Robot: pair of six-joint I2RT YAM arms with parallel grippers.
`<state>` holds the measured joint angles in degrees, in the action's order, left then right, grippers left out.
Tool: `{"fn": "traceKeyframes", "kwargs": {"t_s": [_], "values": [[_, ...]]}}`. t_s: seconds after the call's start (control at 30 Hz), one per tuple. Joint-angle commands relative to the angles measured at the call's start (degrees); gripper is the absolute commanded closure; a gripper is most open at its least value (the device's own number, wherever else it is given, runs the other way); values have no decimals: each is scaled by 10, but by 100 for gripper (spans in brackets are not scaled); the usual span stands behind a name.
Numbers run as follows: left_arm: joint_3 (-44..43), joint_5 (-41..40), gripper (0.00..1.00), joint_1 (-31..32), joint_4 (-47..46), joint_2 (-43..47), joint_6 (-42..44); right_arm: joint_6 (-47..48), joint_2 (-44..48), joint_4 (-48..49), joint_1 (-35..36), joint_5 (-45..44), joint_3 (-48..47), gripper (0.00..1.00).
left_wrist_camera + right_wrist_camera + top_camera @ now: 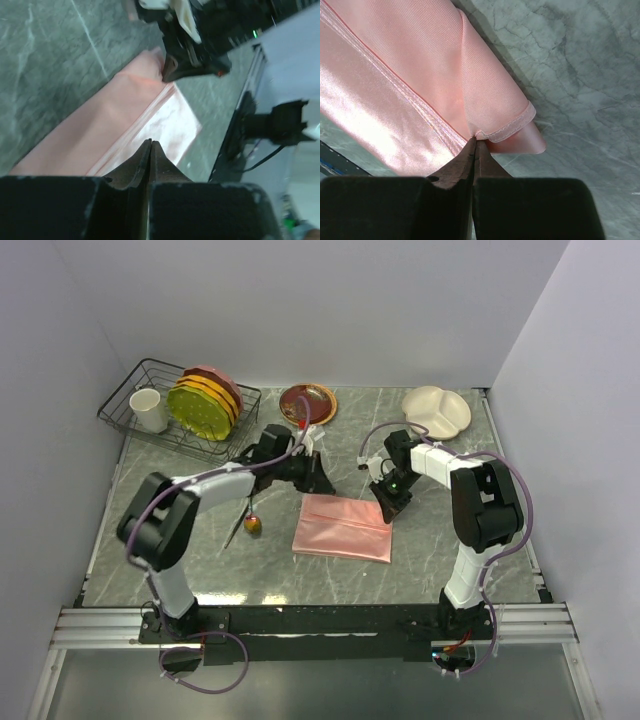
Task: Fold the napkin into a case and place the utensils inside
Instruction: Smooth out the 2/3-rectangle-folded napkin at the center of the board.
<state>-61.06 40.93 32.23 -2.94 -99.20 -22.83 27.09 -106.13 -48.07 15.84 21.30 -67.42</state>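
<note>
1. Currently, your right gripper [390,507] is clamped tight on the napkin [342,527], pinching the hemmed corner at its far right.
2. Your left gripper [319,482] sits at the napkin's far left corner with its jaws drawn together to a thin slit. No cloth shows between them.
3. The napkin lies on the desk [200,565] as a flat folded rectangle, with a shinier band along one long edge.
4. The utensils [246,524] lie on the desk left of the napkin, apart from it and outside the cloth.
5. Beyond the napkin stands a brown plate [307,403]. Farther left is a wire rack [122,408] holding plates and a mug [148,410], and to the far right a cream divided plate [437,410].
</note>
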Motion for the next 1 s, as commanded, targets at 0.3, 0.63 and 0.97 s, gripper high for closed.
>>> {"fn": "traceKeyframes", "kwargs": {"t_s": [0.3,0.63,0.97], "values": [[-86,-16,99,61,-252,-216,-404,-13,0,48,-1,-15,23,100],[-135,-28,99,86,-305,-285,-460,-15,-2,54,-1,-12,19,100],[-146,-52,99,93,-219,-332,-415,-21,11,48,-2,-4,7,100]]}}
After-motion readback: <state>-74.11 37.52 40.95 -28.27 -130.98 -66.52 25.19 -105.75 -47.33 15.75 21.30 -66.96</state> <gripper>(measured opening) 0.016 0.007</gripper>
